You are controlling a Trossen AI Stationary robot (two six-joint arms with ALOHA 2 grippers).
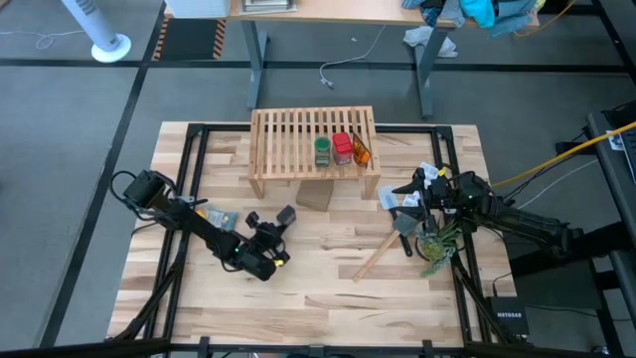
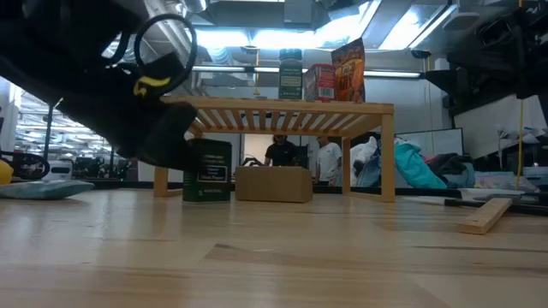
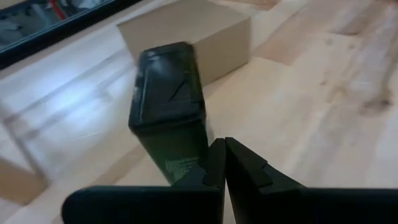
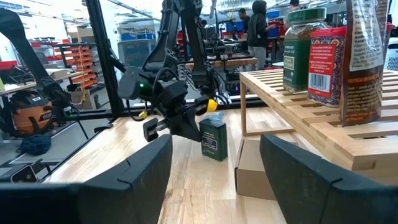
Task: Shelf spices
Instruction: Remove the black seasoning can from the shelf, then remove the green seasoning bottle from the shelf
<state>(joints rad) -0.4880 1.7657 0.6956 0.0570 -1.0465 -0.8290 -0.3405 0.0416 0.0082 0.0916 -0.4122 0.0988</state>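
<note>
The shelf [image 1: 313, 139] stands at the far middle of the table [image 1: 328, 288], its back edge close to the table's far edge. On its slatted top, toward its right end, the green jar [image 1: 323, 150], the red jar [image 1: 342, 148] and the orange packet [image 1: 363, 151] stand in a row, touching or nearly so; the left half of the slats is bare. A small cardboard box [image 1: 314, 194] sits on the table under the shelf's front edge.

The dark jar [image 1: 286, 215] stands upright on the table in front of the shelf, just left of the cardboard box and apart from it. The left gripper [image 1: 266, 239] is just in front of this jar, low over the table, with its fingers [image 3: 214, 163] pressed together and empty. In the left wrist view the jar [image 3: 169, 106] stands just beyond the closed fingertips; whether they touch it I cannot tell. Bare planks lie wide around that arm, toward the near edge and the left edge.

The right gripper [image 1: 405, 199] waits by the shelf's right leg, its fingers [image 4: 311, 168] spread apart and holding nothing. Near it lie a wood stick [image 1: 376, 261] and a small green plant [image 1: 437, 245], crowding the table's right side.
</note>
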